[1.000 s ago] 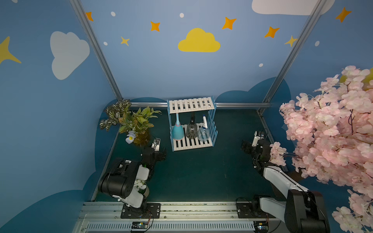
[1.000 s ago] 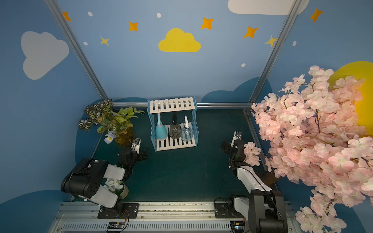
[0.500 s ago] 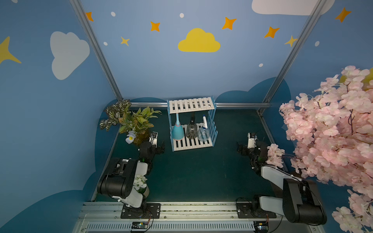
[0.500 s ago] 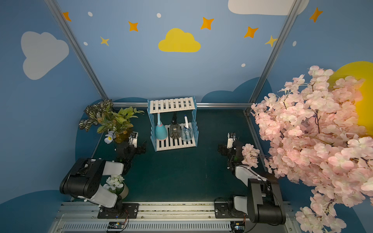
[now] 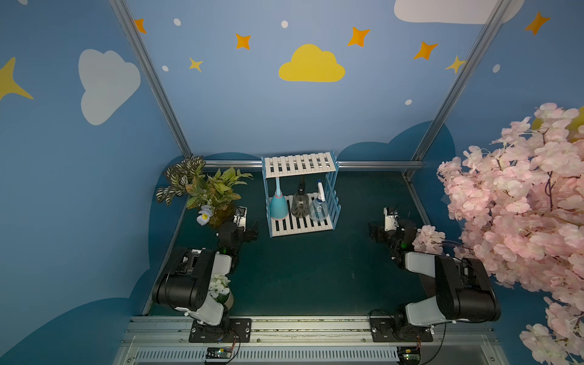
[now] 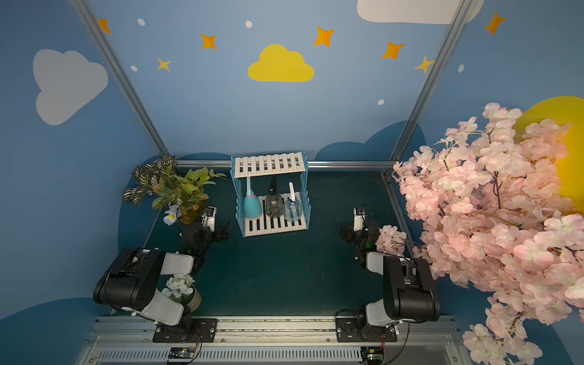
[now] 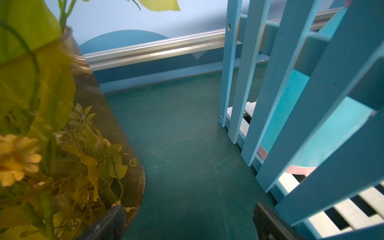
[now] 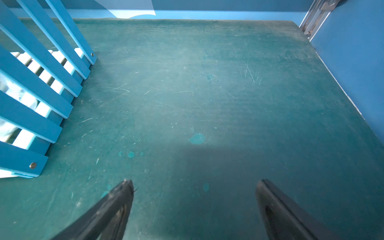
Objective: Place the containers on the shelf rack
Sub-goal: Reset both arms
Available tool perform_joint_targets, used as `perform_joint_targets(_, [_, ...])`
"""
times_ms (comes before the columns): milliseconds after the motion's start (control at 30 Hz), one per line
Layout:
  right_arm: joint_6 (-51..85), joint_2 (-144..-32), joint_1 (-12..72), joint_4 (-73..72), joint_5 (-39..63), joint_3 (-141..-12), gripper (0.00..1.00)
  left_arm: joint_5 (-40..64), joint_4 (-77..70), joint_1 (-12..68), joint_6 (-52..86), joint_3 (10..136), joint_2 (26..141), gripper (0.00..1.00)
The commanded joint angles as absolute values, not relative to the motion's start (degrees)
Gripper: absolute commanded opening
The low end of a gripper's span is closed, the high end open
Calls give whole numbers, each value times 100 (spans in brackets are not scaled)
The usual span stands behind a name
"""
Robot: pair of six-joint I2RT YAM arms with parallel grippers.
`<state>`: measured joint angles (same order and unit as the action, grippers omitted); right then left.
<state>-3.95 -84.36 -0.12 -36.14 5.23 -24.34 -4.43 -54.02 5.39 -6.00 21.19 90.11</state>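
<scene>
Three containers [image 5: 300,205] sit inside the shelf rack [image 5: 299,165]; I'd draw left gripper [image 7: 189,207] and right gripper [image 8: 195,182], both spread empty, clear of it.

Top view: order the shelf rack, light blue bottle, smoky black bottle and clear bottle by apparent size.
1. shelf rack
2. light blue bottle, smoky black bottle, clear bottle: look alike, not ranked

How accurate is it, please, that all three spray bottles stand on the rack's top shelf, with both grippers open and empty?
Not quite: both top views show the spray bottles on the lower shelf of the shelf rack. The left gripper and right gripper are indeed open and empty.
</scene>
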Motion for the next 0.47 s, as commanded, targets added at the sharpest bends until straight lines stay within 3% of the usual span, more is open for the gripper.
perform_joint_targets(0, [-448, -8405, 0, -3695, 578, -2535, 98, -378, -5393, 536, -577, 2111, 9017, 100])
perform_joint_targets(433, [-447, -8389, 0, -3717, 571, -2520, 98, -302, -5375, 533, -597, 2112, 9010, 100])
